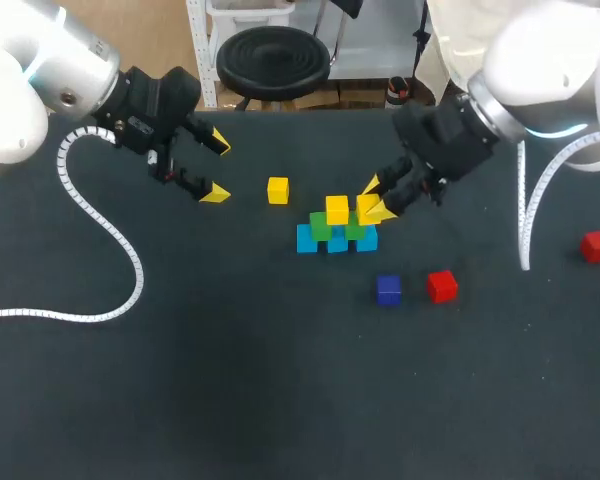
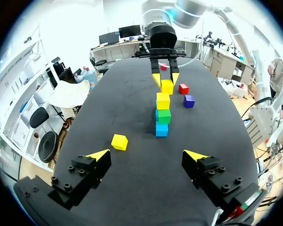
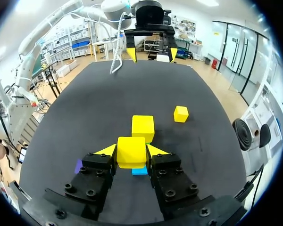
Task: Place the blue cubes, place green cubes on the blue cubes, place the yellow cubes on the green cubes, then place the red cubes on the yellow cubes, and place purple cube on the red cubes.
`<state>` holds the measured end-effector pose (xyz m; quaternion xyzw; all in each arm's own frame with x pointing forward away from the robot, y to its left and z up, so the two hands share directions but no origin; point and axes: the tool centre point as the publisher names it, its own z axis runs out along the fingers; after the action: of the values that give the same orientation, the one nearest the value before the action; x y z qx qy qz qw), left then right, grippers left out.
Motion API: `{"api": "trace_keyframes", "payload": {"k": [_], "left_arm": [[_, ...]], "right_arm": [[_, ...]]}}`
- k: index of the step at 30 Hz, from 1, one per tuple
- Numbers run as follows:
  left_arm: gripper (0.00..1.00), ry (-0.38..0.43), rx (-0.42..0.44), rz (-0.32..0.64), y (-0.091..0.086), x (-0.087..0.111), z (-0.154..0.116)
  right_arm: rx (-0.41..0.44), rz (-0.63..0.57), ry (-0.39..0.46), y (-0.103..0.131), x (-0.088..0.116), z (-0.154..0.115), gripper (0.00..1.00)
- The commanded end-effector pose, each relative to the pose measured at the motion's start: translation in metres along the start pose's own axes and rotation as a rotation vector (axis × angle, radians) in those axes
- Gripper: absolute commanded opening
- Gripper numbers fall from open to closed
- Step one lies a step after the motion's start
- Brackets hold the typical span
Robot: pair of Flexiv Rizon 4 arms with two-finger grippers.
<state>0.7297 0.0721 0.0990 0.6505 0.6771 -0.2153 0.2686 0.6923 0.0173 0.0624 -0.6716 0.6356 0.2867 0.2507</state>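
Currently the yellow layer is in hand, by my reading. Well left of the blue cubes (image 1: 307, 239), my left gripper (image 1: 217, 168) hangs with its fingers spread wide and nothing between them. Nearer the blue cubes, left of and behind them, lies a loose yellow cube (image 1: 277, 190). Green cubes (image 1: 322, 226) sit on the blue cubes, and a placed yellow cube (image 1: 337, 209) tops the green. Over the blue cubes' right end, my right gripper (image 1: 377, 198) is clamped on a held yellow cube (image 3: 131, 151), just beside the placed one. Right of and in front of the blue cubes lie a purple cube (image 1: 388, 289) and a near red cube (image 1: 441, 286); a far red cube (image 1: 597, 245) lies well to the right. Next, I judge, the held cube needs seating squarely on the green before the fingers part.
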Motion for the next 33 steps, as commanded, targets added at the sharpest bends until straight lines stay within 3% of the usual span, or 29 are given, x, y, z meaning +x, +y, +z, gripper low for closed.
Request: {"api": "trace_keyframes", "payload": {"k": [1, 33], "left_arm": [[1.0, 0.0, 0.002, 0.001, 0.001, 0.0005, -0.0003], [1.0, 0.0, 0.002, 0.001, 0.001, 0.0005, -0.0003]], "right_arm": [[0.007, -0.004, -0.005, 0.0011, -0.0004, 0.0008, 0.0], [-0.017, -0.003, -0.016, -0.0038, -0.0042, 0.009, 0.0]]}}
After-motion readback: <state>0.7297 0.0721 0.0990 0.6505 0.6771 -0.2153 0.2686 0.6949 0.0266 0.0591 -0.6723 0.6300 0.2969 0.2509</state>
